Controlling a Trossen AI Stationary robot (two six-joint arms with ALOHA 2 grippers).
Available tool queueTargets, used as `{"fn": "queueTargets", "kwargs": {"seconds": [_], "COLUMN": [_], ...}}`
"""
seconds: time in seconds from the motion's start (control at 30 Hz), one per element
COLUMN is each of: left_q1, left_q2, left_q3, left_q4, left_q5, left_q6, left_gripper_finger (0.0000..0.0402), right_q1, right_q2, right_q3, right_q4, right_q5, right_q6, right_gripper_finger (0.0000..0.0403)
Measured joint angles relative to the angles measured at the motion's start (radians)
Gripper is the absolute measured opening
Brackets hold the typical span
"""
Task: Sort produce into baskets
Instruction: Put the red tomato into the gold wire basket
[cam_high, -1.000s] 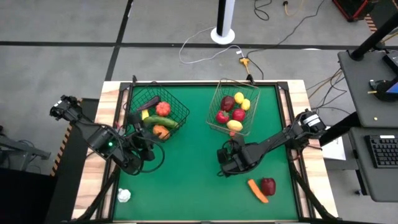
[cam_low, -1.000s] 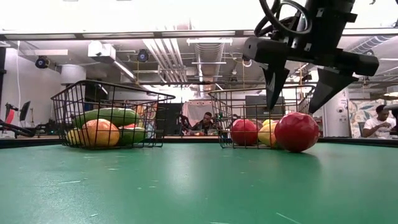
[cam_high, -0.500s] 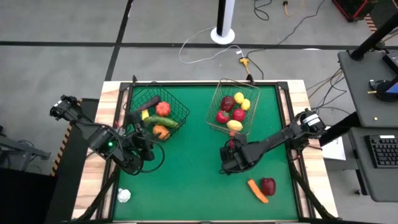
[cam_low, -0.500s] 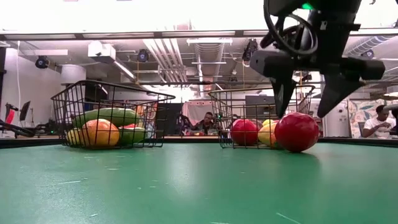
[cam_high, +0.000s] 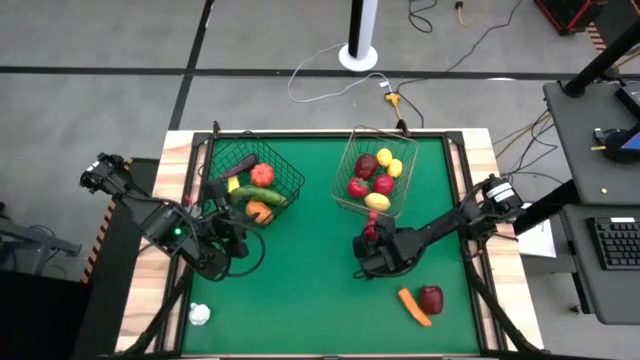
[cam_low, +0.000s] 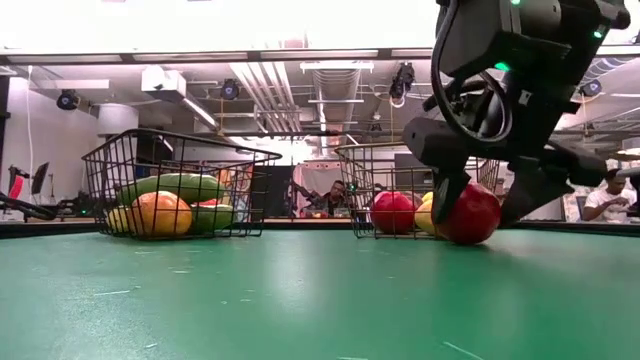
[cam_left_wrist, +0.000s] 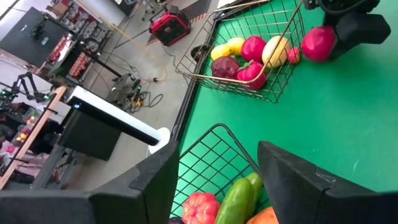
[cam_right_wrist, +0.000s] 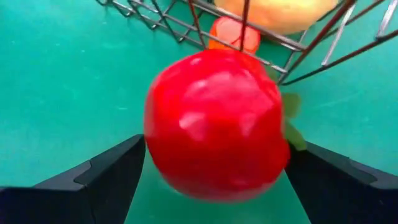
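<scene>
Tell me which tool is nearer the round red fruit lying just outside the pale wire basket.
Right. The right tool straddles the round red fruit, fingers either side. The left tool waits beside the dark wire basket.

Colours on the green table

The table (cam_high: 300, 300) has a plain green mat with pale wood edges. The dark wire basket (cam_high: 252, 183) near the left edge holds a red tomato (cam_high: 262, 174), a green cucumber (cam_high: 262, 195), an orange fruit (cam_high: 259, 211) and a bit of yellow. The pale wire basket (cam_high: 373, 172) near the far edge holds a dark red fruit (cam_high: 367, 164), yellow lemons (cam_high: 388, 160), red apples (cam_high: 370, 186) and a yellow-orange fruit (cam_high: 377, 201). A glossy red apple (cam_right_wrist: 214, 124) sits between the black fingers of the right gripper (cam_right_wrist: 214, 180). Near the front edge lie an orange carrot (cam_high: 413, 306), a dark red pepper (cam_high: 431, 298) and a white garlic (cam_high: 200, 315). The left gripper (cam_left_wrist: 214, 180) is black too.
</scene>
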Motion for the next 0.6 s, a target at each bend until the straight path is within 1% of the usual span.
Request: {"fn": "queueTargets", "kwargs": {"seconds": [0.1,0.17,0.4,0.5,0.6], "left_q1": [0.000,0.001,0.002,0.002,0.002], "left_q2": [0.000,0.000,0.000,0.000,0.000], "left_q3": [0.000,0.000,0.000,0.000,0.000], "left_q4": [0.000,0.000,0.000,0.000,0.000], "left_q5": [0.000,-0.001,-0.002,-0.002,-0.002], "left_q6": [0.000,0.000,0.000,0.000,0.000], "left_gripper_finger": [0.0200,0.0200,0.0200,0.0200,0.0200], "right_q1": [0.000,0.000,0.000,0.000,0.000], "right_q2": [0.000,0.000,-0.002,-0.006,-0.013], "right_q3": [-0.012,-0.013,0.020,0.056,0.115], "right_q4": [0.014,0.016,0.011,0.002,-0.026], "right_q5": [0.015,0.024,0.012,-0.035,-0.126], "right_q6": [0.000,-0.002,-0.048,-0.087,-0.152], "right_gripper_finger": [0.0356,0.0347,0.0288,0.0276,0.0281]}}
